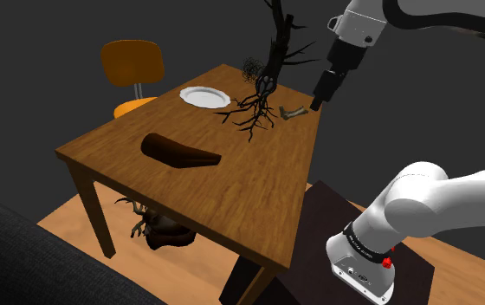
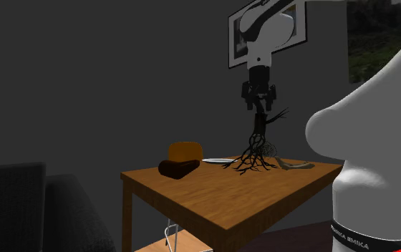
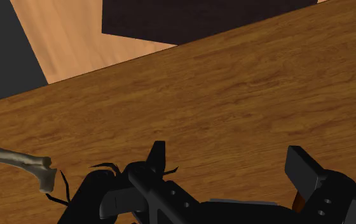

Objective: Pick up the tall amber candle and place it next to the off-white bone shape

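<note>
The candle (image 1: 180, 152) lies flat on its side mid-surface (image 1: 258, 195). To me it looks less amber, more like a dark brown log, fat at one end and tapering. Lying down like that, I'd guess it needs a pinch across its width. Further back, the hand (image 1: 317, 102) hangs empty, fingers spread, above bare tabletop beside the black twiggy tree (image 1: 271, 61), well apart from the candle.

White lettering on the arm's black band (image 2: 369, 231) seems to read "FRANKA EMIKA".
</note>
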Robot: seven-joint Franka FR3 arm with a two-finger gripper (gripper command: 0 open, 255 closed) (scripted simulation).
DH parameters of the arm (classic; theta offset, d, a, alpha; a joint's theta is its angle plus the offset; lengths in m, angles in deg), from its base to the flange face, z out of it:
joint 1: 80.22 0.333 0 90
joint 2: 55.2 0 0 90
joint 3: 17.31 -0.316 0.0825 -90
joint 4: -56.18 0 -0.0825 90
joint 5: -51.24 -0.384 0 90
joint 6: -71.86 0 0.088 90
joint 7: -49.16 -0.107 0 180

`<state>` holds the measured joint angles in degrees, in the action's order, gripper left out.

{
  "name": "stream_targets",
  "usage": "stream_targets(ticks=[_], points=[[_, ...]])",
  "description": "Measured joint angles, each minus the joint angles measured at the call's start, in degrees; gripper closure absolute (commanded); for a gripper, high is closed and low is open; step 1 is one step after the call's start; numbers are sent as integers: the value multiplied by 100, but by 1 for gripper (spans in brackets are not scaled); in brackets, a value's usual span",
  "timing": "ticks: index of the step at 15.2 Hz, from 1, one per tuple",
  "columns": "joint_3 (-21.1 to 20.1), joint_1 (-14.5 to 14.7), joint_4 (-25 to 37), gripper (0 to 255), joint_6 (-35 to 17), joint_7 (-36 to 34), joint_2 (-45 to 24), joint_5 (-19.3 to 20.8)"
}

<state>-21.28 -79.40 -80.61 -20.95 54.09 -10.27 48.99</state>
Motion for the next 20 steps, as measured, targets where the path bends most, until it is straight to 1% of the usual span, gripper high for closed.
stream_targets(ticks=[1,3,10,14,20], points=[[0,0,0,0,0,0,0,0],[-71,52,20,0,-168,-1,-224,-44],[-392,279,340,0,-961,70,-1521,-173],[-652,424,720,0,-1327,9,-2370,-212],[-964,604,1350,0,-1806,-35,-3649,-111]])
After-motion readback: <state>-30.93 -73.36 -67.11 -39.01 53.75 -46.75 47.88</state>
